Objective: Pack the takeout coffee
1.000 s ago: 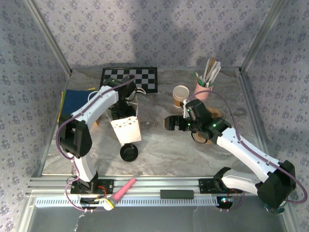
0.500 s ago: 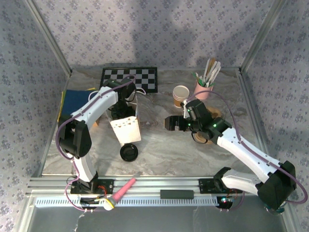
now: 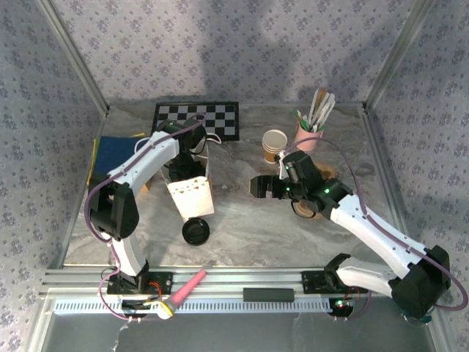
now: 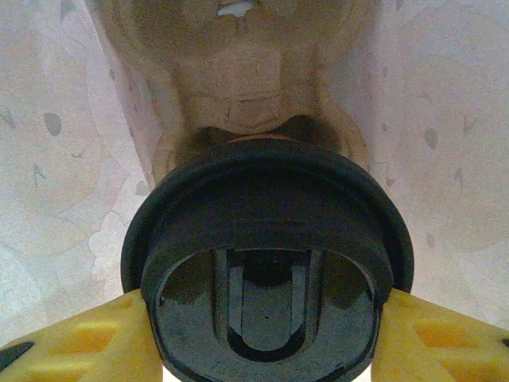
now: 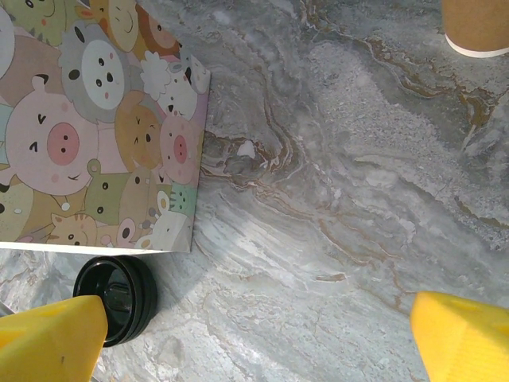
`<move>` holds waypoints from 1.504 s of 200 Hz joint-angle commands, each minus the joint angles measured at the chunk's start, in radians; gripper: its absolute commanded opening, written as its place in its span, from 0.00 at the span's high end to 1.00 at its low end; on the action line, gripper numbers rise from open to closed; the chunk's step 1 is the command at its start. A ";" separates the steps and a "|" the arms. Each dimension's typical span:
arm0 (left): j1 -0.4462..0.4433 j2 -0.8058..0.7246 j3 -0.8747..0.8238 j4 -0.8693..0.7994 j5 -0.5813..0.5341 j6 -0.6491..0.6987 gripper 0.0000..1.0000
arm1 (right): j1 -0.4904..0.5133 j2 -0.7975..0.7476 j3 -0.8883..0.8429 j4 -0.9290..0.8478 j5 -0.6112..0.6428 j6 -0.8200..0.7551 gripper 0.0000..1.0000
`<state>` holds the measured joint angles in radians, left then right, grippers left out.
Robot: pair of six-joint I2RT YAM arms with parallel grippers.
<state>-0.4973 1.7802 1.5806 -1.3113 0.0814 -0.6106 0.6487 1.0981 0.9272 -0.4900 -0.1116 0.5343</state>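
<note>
Left end effector [image 4: 266,338] clamped on black-lidded takeout coffee [image 4: 266,215], inside cartoon-animal bag [image 5: 95,119]

left arm [image 3: 139,165]: extending forward from its base, elbow bending high, wrist pointing steeply down
left gripper [image 4: 258,338]: yellow fingers [image 4: 71,338] pressing on both sides of a black lid [image 4: 266,239], jaws standing partway apart
right arm [image 3: 366,220]: stretching diagonally inward from its base, forearm lying low
right wrist: pointing toward the left arm, camera looking down
right gripper [image 3: 258,185]: hovering, jaws gaping wide, gripping nothing; yellow fingertips [image 5: 48,334] showing at both lower corners of the wrist view
</note>
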 commanded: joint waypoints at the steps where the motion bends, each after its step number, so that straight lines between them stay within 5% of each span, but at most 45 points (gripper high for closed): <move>1: 0.009 -0.013 -0.016 -0.020 -0.052 0.008 0.51 | 0.007 -0.021 -0.002 -0.016 0.016 0.012 0.00; 301: 0.009 0.002 -0.127 0.060 -0.071 0.018 0.51 | 0.013 -0.040 -0.002 -0.033 0.029 0.015 0.00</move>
<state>-0.4973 1.7416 1.5097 -1.2396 0.0750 -0.6102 0.6552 1.0733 0.9272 -0.4980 -0.1009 0.5346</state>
